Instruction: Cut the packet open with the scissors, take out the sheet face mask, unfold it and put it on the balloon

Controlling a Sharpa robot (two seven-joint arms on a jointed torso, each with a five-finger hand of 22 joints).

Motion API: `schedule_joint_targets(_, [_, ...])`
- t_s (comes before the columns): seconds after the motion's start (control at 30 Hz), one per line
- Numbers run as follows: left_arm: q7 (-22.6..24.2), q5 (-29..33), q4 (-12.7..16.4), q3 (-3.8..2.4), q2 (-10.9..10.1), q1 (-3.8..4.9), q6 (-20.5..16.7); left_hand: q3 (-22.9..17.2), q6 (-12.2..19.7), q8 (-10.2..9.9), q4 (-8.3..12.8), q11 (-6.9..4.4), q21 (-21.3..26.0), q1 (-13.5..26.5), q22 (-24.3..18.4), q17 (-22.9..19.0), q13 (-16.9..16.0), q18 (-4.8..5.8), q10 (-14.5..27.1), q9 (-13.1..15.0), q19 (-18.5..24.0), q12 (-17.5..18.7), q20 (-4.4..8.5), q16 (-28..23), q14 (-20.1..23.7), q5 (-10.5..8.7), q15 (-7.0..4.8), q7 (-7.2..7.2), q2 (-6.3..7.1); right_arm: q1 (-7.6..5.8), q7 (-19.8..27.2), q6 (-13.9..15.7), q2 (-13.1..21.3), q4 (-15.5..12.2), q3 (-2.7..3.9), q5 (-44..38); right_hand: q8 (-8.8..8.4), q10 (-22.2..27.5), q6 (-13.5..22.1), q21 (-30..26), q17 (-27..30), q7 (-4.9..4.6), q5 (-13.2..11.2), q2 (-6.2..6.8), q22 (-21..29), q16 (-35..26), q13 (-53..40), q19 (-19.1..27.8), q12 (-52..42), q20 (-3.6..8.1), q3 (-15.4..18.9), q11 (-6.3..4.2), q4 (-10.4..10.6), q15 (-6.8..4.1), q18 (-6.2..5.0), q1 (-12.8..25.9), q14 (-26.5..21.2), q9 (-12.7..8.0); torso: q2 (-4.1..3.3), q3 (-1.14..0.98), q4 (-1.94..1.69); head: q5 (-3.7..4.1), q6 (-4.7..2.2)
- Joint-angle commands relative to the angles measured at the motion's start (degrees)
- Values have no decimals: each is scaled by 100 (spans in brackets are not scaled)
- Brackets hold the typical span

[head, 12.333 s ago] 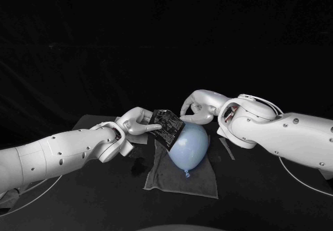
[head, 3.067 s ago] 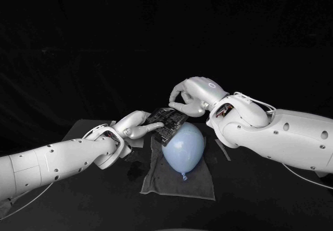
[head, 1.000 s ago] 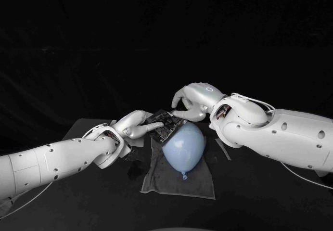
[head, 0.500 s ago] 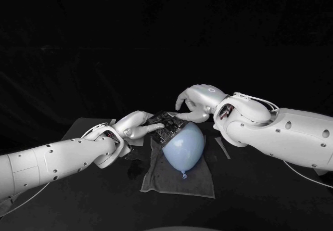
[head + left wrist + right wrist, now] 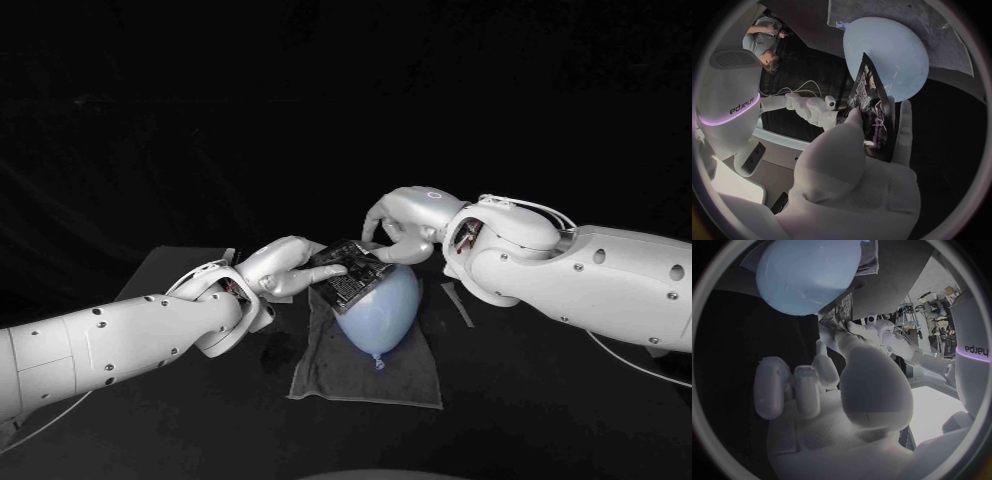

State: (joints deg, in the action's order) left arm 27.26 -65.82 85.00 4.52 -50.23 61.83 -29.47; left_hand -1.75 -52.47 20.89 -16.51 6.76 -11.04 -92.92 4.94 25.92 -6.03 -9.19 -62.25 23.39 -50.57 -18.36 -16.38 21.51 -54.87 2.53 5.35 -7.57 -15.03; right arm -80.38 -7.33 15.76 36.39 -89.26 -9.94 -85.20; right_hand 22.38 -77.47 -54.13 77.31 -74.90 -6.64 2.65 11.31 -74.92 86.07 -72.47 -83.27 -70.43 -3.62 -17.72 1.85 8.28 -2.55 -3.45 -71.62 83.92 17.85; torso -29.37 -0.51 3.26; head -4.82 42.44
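- Smooth, glossy, pale-blue balloon (image 5: 379, 312), egg-shaped, with a small knotted neck at its near end; lying along the middle of a grey, soft-looking, faintly creased cloth (image 5: 368, 378) spread flat on the matt black table (image 5: 519, 400)
- Dark, flat, rectangular packet (image 5: 351, 274) with a shiny foil-like sheen, tilted against the balloon's far-left side and touching it
- Pale print and small blocks of writing all over the packet's upturned face, too small to read
- Silver left hand (image 5: 293, 267), hard smooth shells, gripping the packet by its left edge: thumb pressed on the printed face, fingers (image 5: 903, 125) laid straight along its back and side
- Silver right hand (image 5: 402, 228) just beyond the balloon's far end, above the packet's far edge, fingers curled inward and down towards that edge; impossible to tell whether touching, pinching or just clear of it
- From the right wrist, two of its fingers (image 5: 773, 387) seen bent side by side with nothing between them
- Thin pale strip (image 5: 459, 303) lying flat on the table just right of the cloth, material unclear
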Motion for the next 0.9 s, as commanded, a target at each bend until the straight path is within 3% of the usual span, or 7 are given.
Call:
schedule_joint_targets(0.03, [-6, -51, 13, -9, 9, 10, -16, -24, -16, 18, -3, -18, 19, -33, -7, 6, 7, -93, 5, 4, 20, 39, -14, -3, 22, 20, -16, 8, -77, 2, 113, -427, 29, -63, -13, 198, -10, -15, -3, 22, -913, 9, 11, 14, -608, 38, 4, 10, -27, -34, 37, 10, -3, 49, 8, 59, 465, -4, 3, -2, 4, -2, 15])
schedule_joint_targets(0.63, [15, -109, -75, -5, 9, 12, 165, -26, -18, 19, -6, -19, 21, -42, -10, 9, 9, -92, 0, 11, 20, 41, -15, -3, 20, 20, -16, 8, -74, 52, 283, -790, 85, -116, -57, 438, 9, -32, -39, 15, -902, 21, 11, -52, -608, 31, -16, 10, -48, -33, 81, -1, 59, 42, 6, 31, 461, 1, 1, -2, 1, -17, 77])
schedule_joint_targets(0.73, [34, -117, -71, -5, 14, 12, 223, -25, -18, 19, -7, -19, 22, -43, -11, 9, 10, -91, 0, 12, 20, 42, -16, -4, 20, 20, -16, 8, -73, 54, 261, -785, 83, -99, -59, 483, 17, -35, -58, -2, -903, 25, 14, -161, -601, 30, -17, 16, -46, -30, 134, -4, 197, 39, 3, 91, 461, 1, 2, -2, 3, -23, 80])
schedule_joint_targets(0.77, [37, -118, -69, -4, 15, 12, 233, -25, -18, 19, -7, -19, 22, -43, -11, 9, 10, -91, 0, 12, 20, 42, -16, -4, 20, 20, -16, 8, -73, 55, 257, -784, 80, -93, -60, 490, 22, -37, -66, 2, -906, 36, 20, -287, -606, 31, -20, 10, -47, -28, 88, -14, 229, 32, 3, 25, 462, 0, 2, -3, 4, -23, 81])
schedule_joint_targets(0.8, [42, -119, -65, -4, 18, 12, 245, -25, -18, 18, -8, -17, 23, -44, -11, 9, 10, -90, 0, 13, 22, 42, -17, -4, 21, 20, -16, 10, -72, 56, 248, -782, 73, -82, -61, 498, 23, -35, -69, 6, -907, 50, 63, -371, -611, 32, -21, 5, -46, -24, -1, -28, 176, 22, 4, -126, 463, -4, 4, -2, 5, -22, 78])
schedule_joint_targets(0.87, [50, -121, -54, -4, 20, 12, 260, -25, -18, 18, -8, -17, 23, -44, -11, 9, 10, -90, 0, 13, 22, 42, -17, -4, 21, 20, -16, 10, -72, 57, 237, -776, 61, -64, -62, 508, 15, -17, -83, 2, -907, 42, 767, -405, -618, 29, -23, -3, -32, 0, -235, -32, 103, 13, 2, -345, 464, -26, 3, -4, 1, -13, 79])
schedule_joint_targets(0.9, [54, -121, -47, -4, 21, 12, 266, -25, -18, 18, -8, -17, 23, -44, -11, 9, 10, -90, 0, 13, 22, 42, -17, -4, 21, 20, -16, 10, -72, 58, 235, -767, 56, -54, -63, 512, 29, -29, -107, 15, -910, 69, 975, -455, -631, 30, -38, -13, -45, 0, -376, -51, 42, -1, 8, -460, 465, -26, 3, -3, -2, -11, 79])
